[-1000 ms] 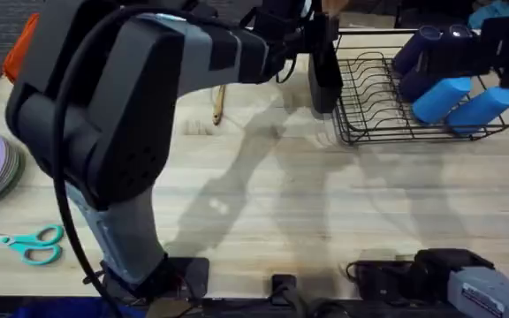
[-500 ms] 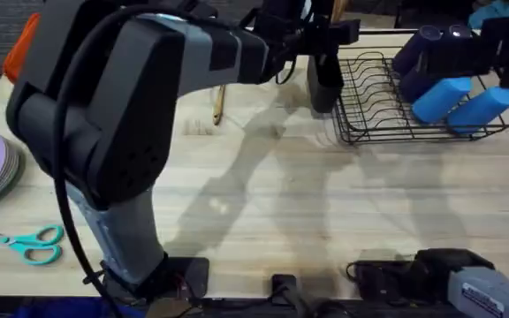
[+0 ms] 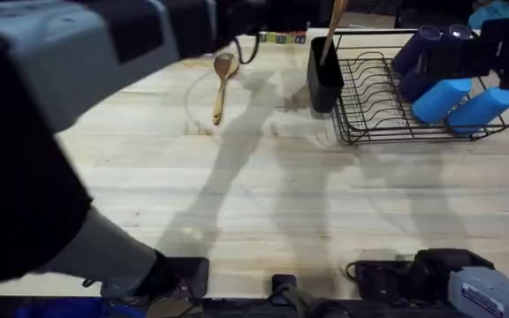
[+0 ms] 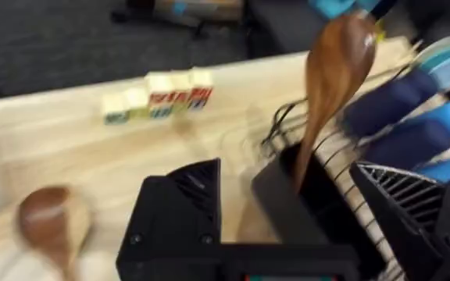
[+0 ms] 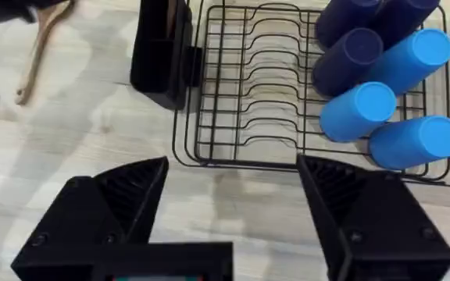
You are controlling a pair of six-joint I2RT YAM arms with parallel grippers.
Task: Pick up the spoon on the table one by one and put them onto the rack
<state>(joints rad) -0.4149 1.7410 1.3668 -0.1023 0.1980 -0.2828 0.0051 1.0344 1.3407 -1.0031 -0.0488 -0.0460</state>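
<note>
A darker wooden spoon (image 3: 333, 25) stands bowl-up in the rack's black caddy (image 3: 322, 78), its handle down inside; the left wrist view shows the same spoon (image 4: 333, 74). The second spoon (image 3: 223, 78) lies flat on the table (image 3: 263, 185), left of the rack (image 3: 387, 106). My left gripper (image 4: 283, 168) hangs open above and just in front of the caddy, holding nothing. The left arm (image 3: 51, 132) looms large and blurred close under the overhead camera. Over the near table, my right gripper (image 5: 233, 164) is open and empty, facing the rack (image 5: 287, 94).
Several blue cups (image 3: 453, 75) lie in the rack's right half. A row of small coloured blocks (image 3: 281, 38) sits at the table's far edge, behind the lying spoon. The right arm's base (image 3: 467, 283) rests at the near edge.
My left gripper has let go of the spoon, which now stands in the caddy. The left arm has lifted up toward the camera, uncovering the spoon on the table.
</note>
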